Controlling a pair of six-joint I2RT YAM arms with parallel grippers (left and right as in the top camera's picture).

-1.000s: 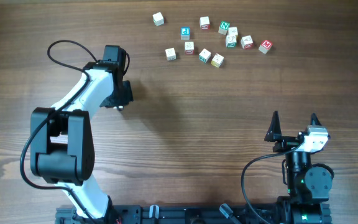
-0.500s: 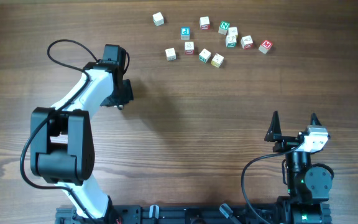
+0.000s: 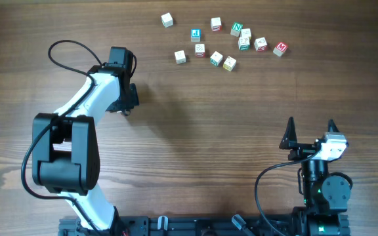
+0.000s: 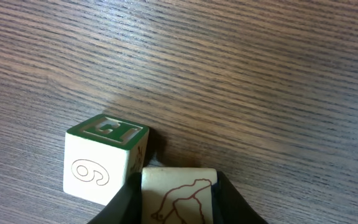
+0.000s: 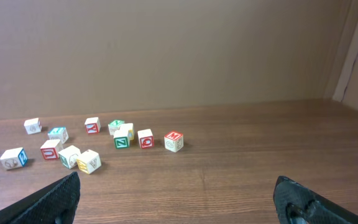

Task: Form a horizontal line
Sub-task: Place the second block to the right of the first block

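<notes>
The left gripper (image 4: 179,202) is squeezing a small pale wooden cube with a brown line drawing on it (image 4: 180,186) — one dark finger (image 4: 122,204) is pressing on each side of it. Just beside it, a pale wooden cube with a green top and a raised letter (image 4: 101,165) is sitting on the brown wooden table (image 4: 260,74), and the two cubes seem to be touching. So the horizontal line (image 4: 151,182) is showing only these two cubes side by side. It is lying at the left middle of the table, hiding under the left gripper in the overhead view. A bunch of loose wooden cubes with coloured letters (image 3: 216,59) is lying well apart, near the far edge. The right gripper (image 3: 311,124) is hanging near its own base — its jaws are standing wide apart, holding nothing.
</notes>
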